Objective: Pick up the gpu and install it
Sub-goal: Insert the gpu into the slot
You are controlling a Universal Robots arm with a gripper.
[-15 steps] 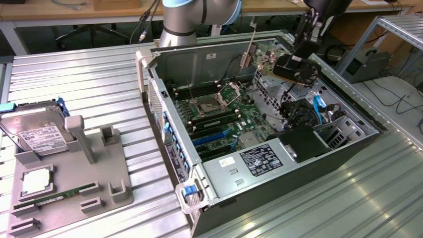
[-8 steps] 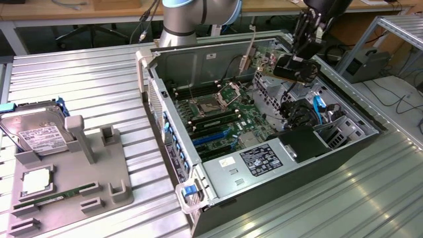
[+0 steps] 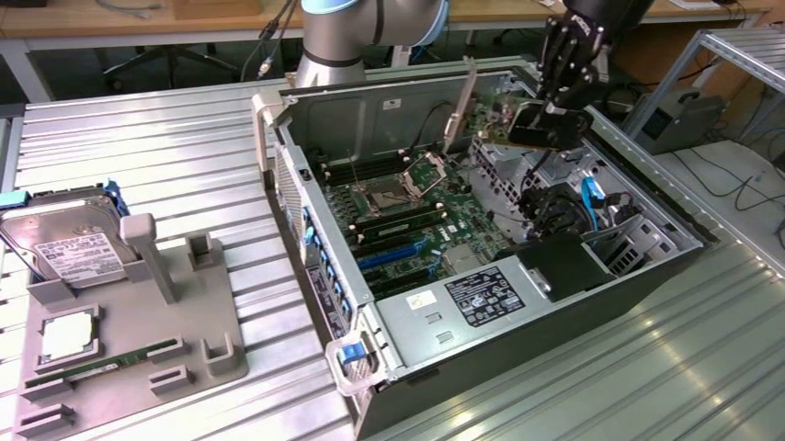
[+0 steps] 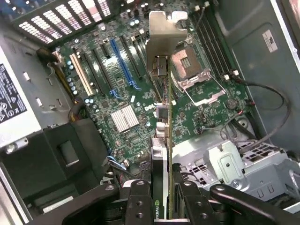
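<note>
My gripper hangs over the open computer case, above its far right part in the exterior view, shut on the gpu. The card is held on edge, its silver end bracket pointing toward the case's back wall. In the wrist view the gpu runs edge-on between my gripper's black fingers, and its bracket is at the far end. The card floats above the motherboard, apart from it, near the CPU socket. A blue slot lies to one side.
On the exterior view's left, a grey fixture holds a hard drive, a green memory stick and a chip. The arm's base stands behind the case. Cables and drive cages crowd the case's right side.
</note>
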